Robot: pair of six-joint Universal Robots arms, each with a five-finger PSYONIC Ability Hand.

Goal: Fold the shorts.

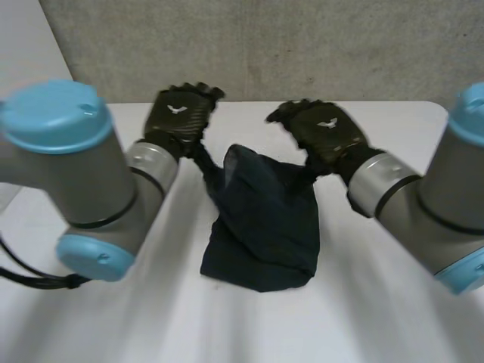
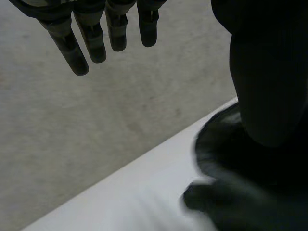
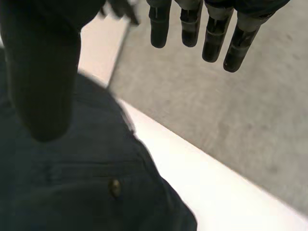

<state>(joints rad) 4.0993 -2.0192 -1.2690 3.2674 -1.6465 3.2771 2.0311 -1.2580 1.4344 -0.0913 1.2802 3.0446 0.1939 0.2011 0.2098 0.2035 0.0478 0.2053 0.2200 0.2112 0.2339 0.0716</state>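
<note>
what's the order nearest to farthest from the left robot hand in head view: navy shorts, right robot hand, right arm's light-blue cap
1. dark navy cloth shorts, just beside it
2. right robot hand, across the shorts
3. right arm's light-blue cap, far right

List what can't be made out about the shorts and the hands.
1. Head view: the far corners of the shorts vanish under the left hand and the right hand, so contact is unclear.
2. Left wrist view: the blurred thumb covers part of the shorts.
3. Right wrist view: the shorts are cut off by the picture's edge, and the button is too blurred to detail.
</note>
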